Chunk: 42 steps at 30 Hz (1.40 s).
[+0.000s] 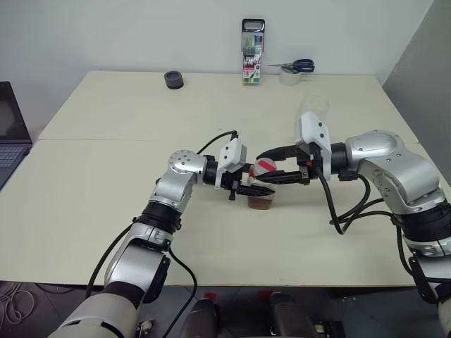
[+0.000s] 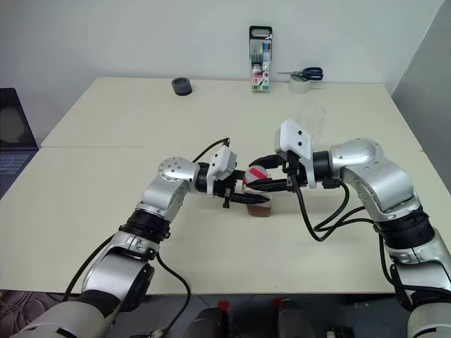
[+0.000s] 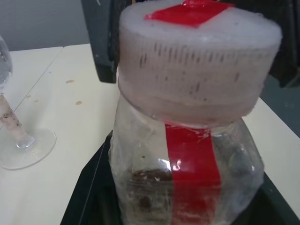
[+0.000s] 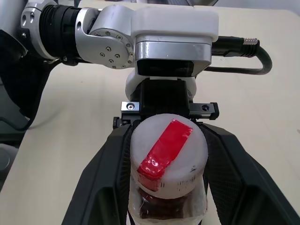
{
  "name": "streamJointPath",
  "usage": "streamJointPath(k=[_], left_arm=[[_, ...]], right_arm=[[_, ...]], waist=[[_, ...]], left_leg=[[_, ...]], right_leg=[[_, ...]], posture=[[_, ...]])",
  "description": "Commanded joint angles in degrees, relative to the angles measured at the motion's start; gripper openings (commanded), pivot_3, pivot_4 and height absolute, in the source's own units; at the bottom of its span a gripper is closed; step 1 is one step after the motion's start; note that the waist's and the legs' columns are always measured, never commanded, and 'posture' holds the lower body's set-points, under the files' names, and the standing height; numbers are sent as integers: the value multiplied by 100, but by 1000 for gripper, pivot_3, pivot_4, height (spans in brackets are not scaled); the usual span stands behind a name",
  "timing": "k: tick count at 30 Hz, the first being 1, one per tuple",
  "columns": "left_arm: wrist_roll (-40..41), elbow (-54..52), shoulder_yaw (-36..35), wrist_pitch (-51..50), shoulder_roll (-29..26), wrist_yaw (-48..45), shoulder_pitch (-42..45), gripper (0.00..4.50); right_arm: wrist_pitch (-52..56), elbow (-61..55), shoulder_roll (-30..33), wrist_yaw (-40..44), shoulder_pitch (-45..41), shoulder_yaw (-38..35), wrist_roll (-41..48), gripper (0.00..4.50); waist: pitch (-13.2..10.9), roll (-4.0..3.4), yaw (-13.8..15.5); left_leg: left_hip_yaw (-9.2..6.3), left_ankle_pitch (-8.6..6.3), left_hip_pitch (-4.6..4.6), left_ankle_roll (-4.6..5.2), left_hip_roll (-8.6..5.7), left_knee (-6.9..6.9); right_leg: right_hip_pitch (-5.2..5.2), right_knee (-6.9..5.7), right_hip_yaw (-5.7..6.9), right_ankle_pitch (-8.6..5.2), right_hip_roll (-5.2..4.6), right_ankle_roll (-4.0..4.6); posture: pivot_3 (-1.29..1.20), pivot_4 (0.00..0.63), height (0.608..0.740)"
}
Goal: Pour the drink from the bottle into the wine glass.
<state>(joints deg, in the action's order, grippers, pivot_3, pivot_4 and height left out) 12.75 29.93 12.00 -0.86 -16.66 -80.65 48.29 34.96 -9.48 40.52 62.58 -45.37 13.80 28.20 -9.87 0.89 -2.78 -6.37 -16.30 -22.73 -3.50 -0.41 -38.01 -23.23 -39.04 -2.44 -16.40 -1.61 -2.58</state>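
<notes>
We see the bottle (image 1: 262,184) upright at mid-worktop (image 1: 106,204), our left claw (image 1: 255,190) clamped around its body, our right claw (image 1: 271,165) straddling the white cap (image 4: 168,154), fingers (image 4: 105,173) beside it, drink (image 1: 261,205) low inside, wine glass (image 1: 315,110) further right.

In the middle of the table (image 1: 106,211) we see the tightest place: the bottle (image 1: 263,184) stands there, the left gripper (image 1: 255,190) is clamped on its body from one side and the right gripper (image 1: 271,165) reaches around its cap from the other, so no passage stays between the two arms. Just behind the right wrist stands the wine glass (image 1: 314,111), which blocks a move toward the back there. Near the far edge stand a marker box (image 1: 253,51), a tape roll (image 1: 290,75) with scissors (image 1: 296,66) and a dark round object (image 1: 173,79). The left half of the table and the front strip are free for a hand
</notes>
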Motion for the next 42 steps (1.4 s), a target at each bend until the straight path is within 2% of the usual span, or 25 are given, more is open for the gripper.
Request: streamJointPath(k=[1,3,8,12,14,19,31,34,38,42], left_arm=[[120,-52,-175,-8,-29,64,70,1871],[162,-18,-246,-74,18,167,65,1870],[197,173,-389,-102,136,391,190,1870],[180,358,-430,-54,233,463,321,1870],[169,415,-422,-18,251,450,354,1870],[156,485,-407,4,291,419,417,1870],[121,408,-390,7,279,402,380,1870],[114,388,-385,7,261,400,376,1870],[114,331,-372,-13,242,385,349,1870],[111,270,-347,-38,221,355,320,1870]], right_arm=[[358,-439,164,-519,278,-817,156,3230],[807,-993,179,-864,535,-1172,424,3910],[1688,-2310,-230,-2118,1234,-1741,929,3953],[1590,-2906,-1250,-3689,1758,-1361,244,3953],[1411,-2943,-1516,-4128,1846,-1103,-197,3953],[1221,-2860,-1803,-4492,1823,-801,-635,3953],[1228,-2685,-2229,-4649,1802,-612,-799,3953],[1222,-2641,-2263,-4646,1792,-608,-801,3359],[1133,-2592,-2269,-4531,1770,-632,-778,1929],[1001,-2479,-2107,-4097,1725,-682,-633,1872]], waist=[[0,0,31],[0,0,52],[1,0,87],[1,0,79],[0,-1,78],[1,-1,74],[1,-1,24],[1,-1,19],[1,-1,11],[1,-1,9]], left_leg=[[-5,0,-5,-1,-2,-4],[-4,1,-8,-1,-4,-5],[-3,0,-8,0,-3,-5],[-4,0,-7,2,-1,-9],[-3,0,-7,1,-1,-10],[-2,6,-6,-8,-4,-8],[-3,4,-6,-5,-2,-6],[-3,4,-6,-5,-2,-6],[-4,4,-6,-5,-2,-6],[-4,4,-6,-4,-2,-6]], right_leg=[[0,0,4,0,-2,0],[-4,0,2,0,-5,0],[-4,-3,2,0,-4,0],[-3,-10,2,0,0,0],[-5,-16,0,0,1,0],[-6,-11,-1,0,0,0],[-6,-10,0,0,2,0],[-6,-11,0,0,3,0],[-6,-11,0,0,2,0],[-6,-11,0,0,2,0]], posture=[[0,150,740],[0,150,740],[0,150,740],[0,150,740],[0,150,740],[0,150,740],[0,150,740],[0,150,740],[0,150,740],[0,150,740]])
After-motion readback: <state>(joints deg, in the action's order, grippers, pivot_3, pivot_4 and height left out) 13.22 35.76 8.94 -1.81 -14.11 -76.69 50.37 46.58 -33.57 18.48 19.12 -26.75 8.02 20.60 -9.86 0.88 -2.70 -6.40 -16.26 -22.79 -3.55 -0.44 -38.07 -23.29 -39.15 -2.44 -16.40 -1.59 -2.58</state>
